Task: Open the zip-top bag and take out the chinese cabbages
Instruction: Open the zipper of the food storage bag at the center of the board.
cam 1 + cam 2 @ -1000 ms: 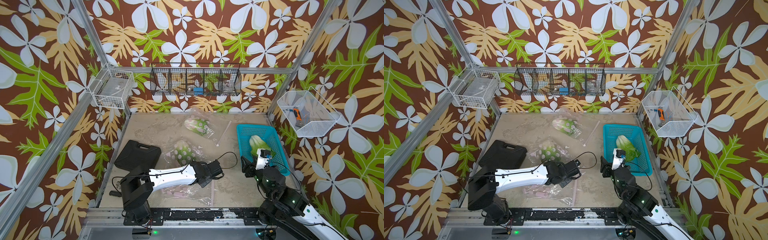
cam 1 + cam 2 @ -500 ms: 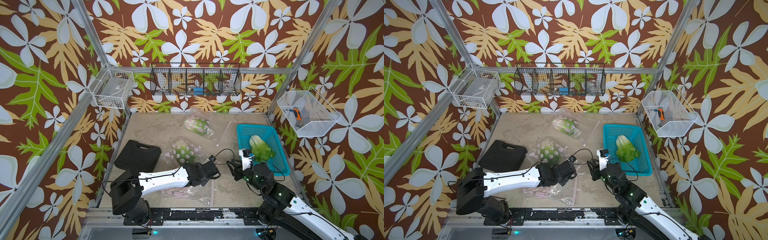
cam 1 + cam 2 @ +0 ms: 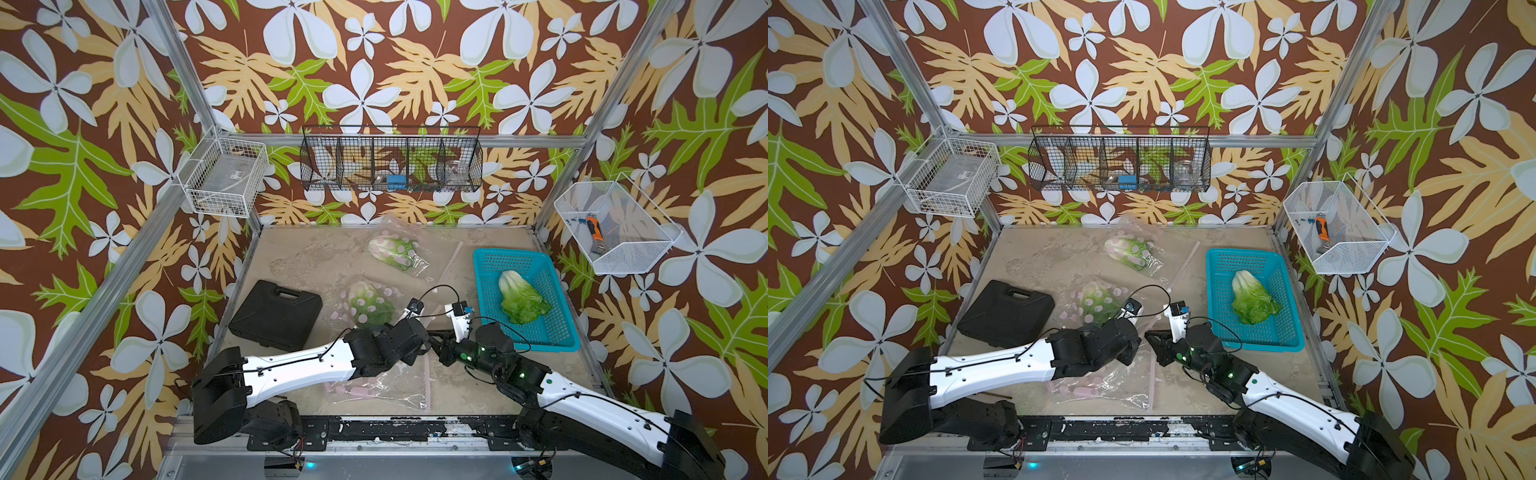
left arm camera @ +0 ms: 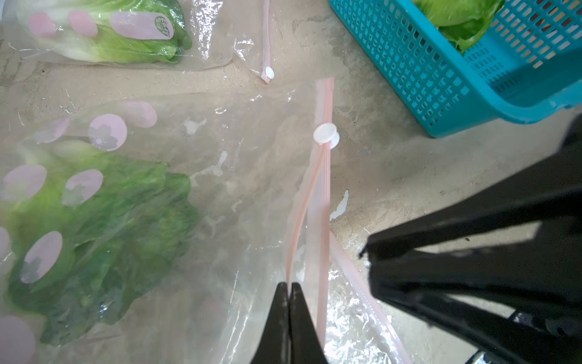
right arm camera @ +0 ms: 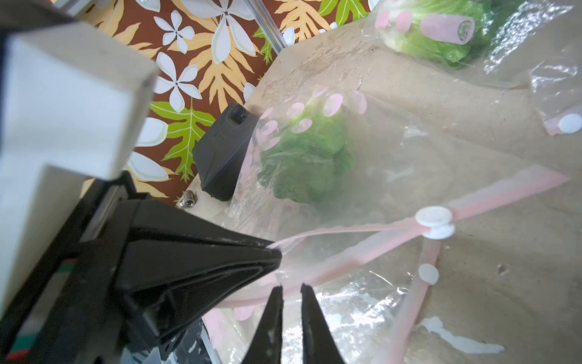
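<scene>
A clear zip-top bag (image 3: 399,309) with pink dots lies mid-table and holds one of the chinese cabbages (image 3: 368,305) (image 4: 94,236) (image 5: 308,157). Its pink zip strip is parted up to the white slider (image 4: 326,137) (image 5: 434,225). My left gripper (image 4: 288,285) (image 3: 430,334) is shut on one lip of the strip. My right gripper (image 5: 291,286) (image 3: 436,349) faces it, its tips at the other lip with a narrow gap between them. A second bagged cabbage (image 3: 392,251) lies further back. A bare cabbage (image 3: 521,299) lies in the teal basket (image 3: 540,338).
A black case (image 3: 276,313) lies at the left. A flat empty bag (image 3: 374,386) lies under the arms near the front edge. Wire baskets hang on the left (image 3: 224,178), back (image 3: 390,160) and right (image 3: 615,230) walls.
My right arm has swung left from the basket to the bag's mouth, and its jaws have narrowed. My left gripper has risen and closed on the lip.
</scene>
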Action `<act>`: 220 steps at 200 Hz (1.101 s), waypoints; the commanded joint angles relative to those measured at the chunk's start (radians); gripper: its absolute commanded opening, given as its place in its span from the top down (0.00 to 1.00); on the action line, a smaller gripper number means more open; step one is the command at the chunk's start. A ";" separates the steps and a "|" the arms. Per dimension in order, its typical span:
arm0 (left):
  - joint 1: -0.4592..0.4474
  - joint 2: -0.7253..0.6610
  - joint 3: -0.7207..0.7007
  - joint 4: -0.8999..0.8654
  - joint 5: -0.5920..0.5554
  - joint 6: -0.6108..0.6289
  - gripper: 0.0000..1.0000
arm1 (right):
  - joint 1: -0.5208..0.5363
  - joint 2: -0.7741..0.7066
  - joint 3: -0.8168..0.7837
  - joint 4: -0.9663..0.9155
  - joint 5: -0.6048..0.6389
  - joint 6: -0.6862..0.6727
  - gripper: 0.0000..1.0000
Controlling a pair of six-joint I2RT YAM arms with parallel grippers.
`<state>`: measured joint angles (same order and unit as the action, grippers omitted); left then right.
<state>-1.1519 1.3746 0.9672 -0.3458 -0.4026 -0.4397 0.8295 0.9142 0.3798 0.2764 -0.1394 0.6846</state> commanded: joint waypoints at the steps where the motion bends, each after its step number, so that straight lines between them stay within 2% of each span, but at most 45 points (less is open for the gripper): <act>1: 0.001 -0.028 -0.012 0.046 -0.019 -0.025 1.00 | 0.005 0.043 0.001 0.117 0.008 0.051 0.88; 48: 0.001 -0.068 -0.041 0.081 -0.025 -0.027 1.00 | 0.006 0.157 0.017 0.224 0.026 0.049 0.88; 81: 0.000 -0.070 -0.052 0.097 -0.030 -0.033 1.00 | 0.007 0.228 0.043 0.225 0.041 0.056 0.87; 116: 0.001 -0.131 -0.091 0.141 -0.086 -0.043 1.00 | 0.007 0.237 0.022 0.142 0.151 0.038 0.87; 148: 0.001 -0.212 -0.170 0.259 -0.083 -0.022 1.00 | 0.007 0.233 -0.026 0.222 0.179 0.007 0.83; 184: 0.001 -0.224 -0.206 0.294 -0.076 -0.007 1.00 | 0.007 0.275 0.058 0.151 0.147 -0.061 0.80; 220: 0.001 -0.202 -0.225 0.315 -0.090 -0.002 1.00 | 0.007 0.241 0.123 0.057 0.110 -0.056 0.80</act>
<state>-1.1519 1.1610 0.7471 -0.0757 -0.4736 -0.4587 0.8364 1.1770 0.4637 0.4091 -0.0036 0.6483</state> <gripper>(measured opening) 0.052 0.200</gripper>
